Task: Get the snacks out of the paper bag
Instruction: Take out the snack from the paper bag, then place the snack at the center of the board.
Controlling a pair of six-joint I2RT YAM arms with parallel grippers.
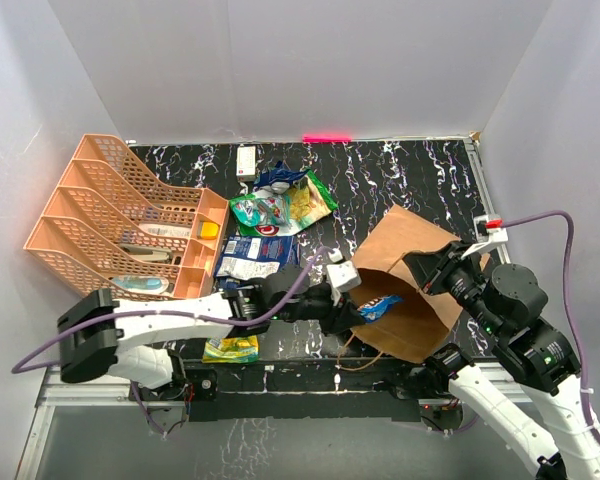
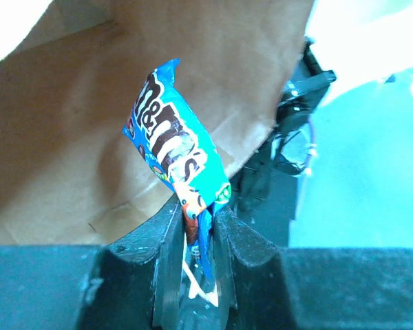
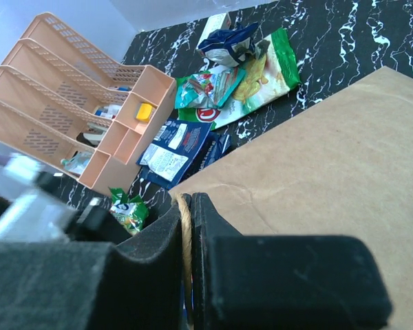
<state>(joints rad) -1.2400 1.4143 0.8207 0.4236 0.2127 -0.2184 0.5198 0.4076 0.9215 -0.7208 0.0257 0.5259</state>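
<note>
Left pincer [image 2: 198, 214] clamped on end seam of blue packet [image 2: 172, 130]: likely light, floppy, slick, so the seam is the best hold. Right pincer [image 3: 188, 206] clamped on paper bag [image 3: 316, 158] by its handle [image 3: 184, 230].

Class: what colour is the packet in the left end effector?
Blue packet with brown lettering; clearest in left wrist view.

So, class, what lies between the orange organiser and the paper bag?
Dark blue packets, then the left gripper gripping a blue candy packet, per the top view.
</note>
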